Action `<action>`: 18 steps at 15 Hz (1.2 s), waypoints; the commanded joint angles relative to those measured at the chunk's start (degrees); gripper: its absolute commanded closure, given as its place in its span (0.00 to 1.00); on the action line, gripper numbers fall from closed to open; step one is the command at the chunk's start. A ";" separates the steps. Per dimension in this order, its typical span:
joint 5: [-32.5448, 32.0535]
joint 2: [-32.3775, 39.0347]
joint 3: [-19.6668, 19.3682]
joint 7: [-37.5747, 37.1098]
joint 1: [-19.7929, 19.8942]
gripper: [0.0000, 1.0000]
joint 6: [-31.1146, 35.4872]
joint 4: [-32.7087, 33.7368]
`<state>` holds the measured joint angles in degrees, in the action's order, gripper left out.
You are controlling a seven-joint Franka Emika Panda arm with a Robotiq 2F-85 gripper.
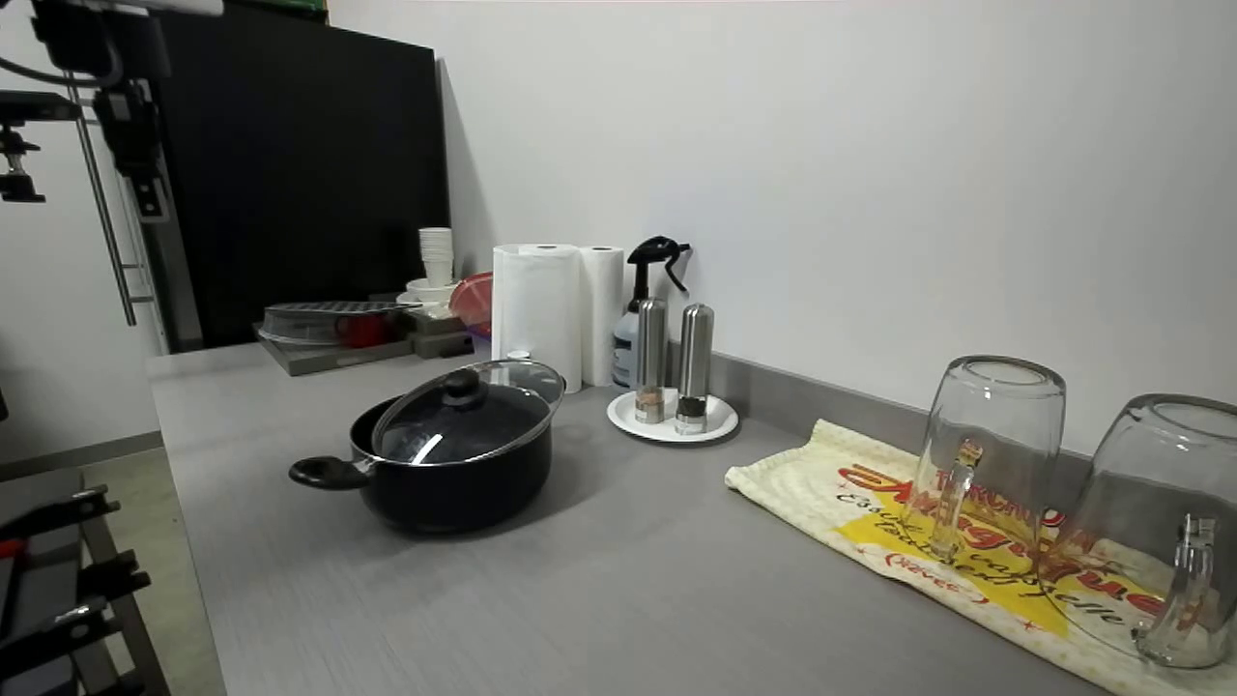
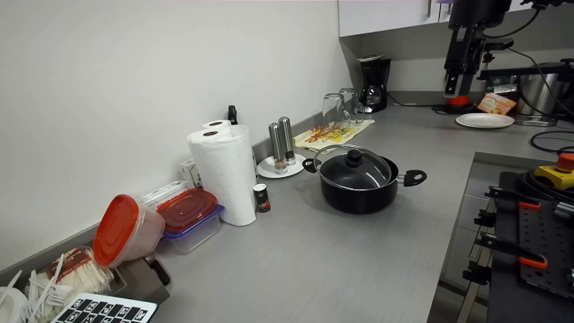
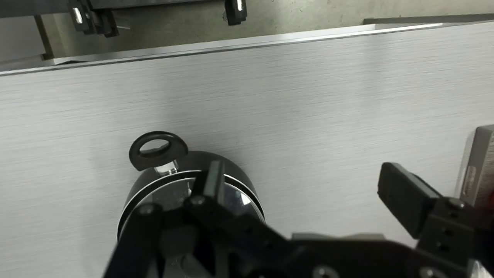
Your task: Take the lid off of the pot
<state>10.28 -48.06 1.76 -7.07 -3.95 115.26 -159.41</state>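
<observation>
Gaping nearest in the wrist view, the gripper [image 3: 303, 173] has its two fingers [image 3: 409, 200] spread well apart, released; in both exterior views it hangs well above the counter [image 1: 618, 599]. Closest in an exterior view, two clear glass mugs [image 1: 1000, 416] stand on one printed towel [image 1: 807, 474] along the wall [image 1: 870, 193]. Beyond them sits one black pot [image 1: 474, 493], its two handles [image 1: 329, 474] setting a long axis that runs across the counter from the wall side to the outer edge. On the pot rests one glass lid [image 1: 512, 416], off-centre and tilted: the side toward the wall is raised, the side toward the outer edge lies low, a strip of the pot's mouth showing beside it. Its single dark knob [image 1: 464, 387] points up; the lid itself is round, equal every way. Farther back, two upright metal grinders [image 1: 695, 338] share one white plate [image 1: 723, 420]. Behind come one spray bottle [image 1: 626, 333], two upright paper rolls [image 1: 541, 309] and, farthest, one stack of white cups [image 1: 437, 253].
</observation>
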 commanded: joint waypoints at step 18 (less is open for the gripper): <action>-9.92 8.02 -2.39 3.97 7.33 0.00 0.77 14.29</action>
<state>2.84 -46.04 0.13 -5.22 2.26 115.30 -150.88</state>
